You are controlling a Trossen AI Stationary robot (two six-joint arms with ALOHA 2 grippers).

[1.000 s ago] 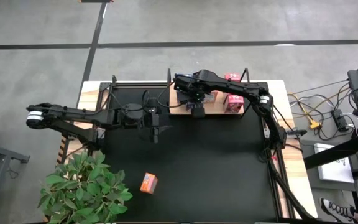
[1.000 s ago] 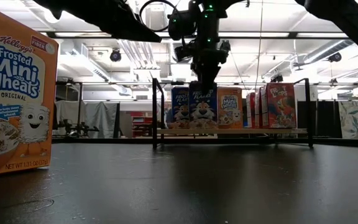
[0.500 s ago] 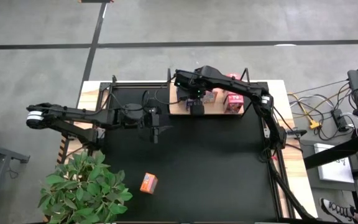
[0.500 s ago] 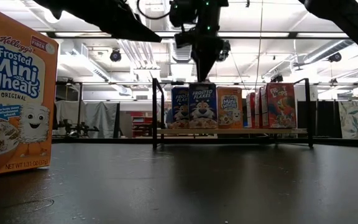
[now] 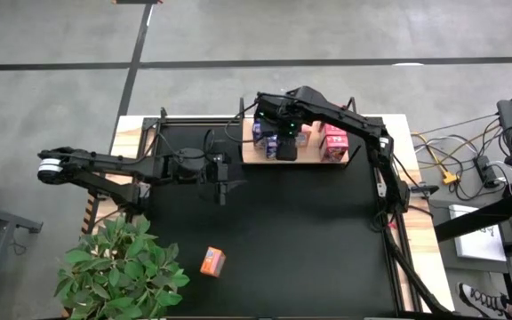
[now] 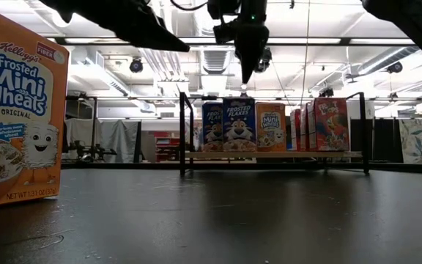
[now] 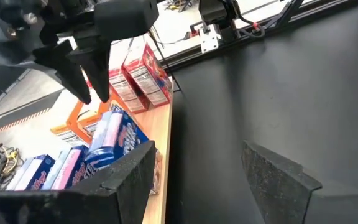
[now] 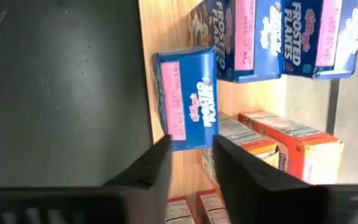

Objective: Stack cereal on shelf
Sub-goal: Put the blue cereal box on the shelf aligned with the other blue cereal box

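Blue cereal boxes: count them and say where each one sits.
3, all on the shelf. The first blue box stands at its front edge. The second blue box and third blue box are beside it at the shelf's end, one behind the other. None seems hidden.

A large black mat (image 5: 283, 231) covers most of the tabletop. A leafy green plant (image 5: 118, 267) stands at the table's near left corner. To the right of the table, cables (image 5: 456, 164) trail across the grey floor (image 5: 238, 31). In the low view, ceiling lights (image 6: 321, 44) and grey curtains (image 6: 116, 139) fill the room behind.
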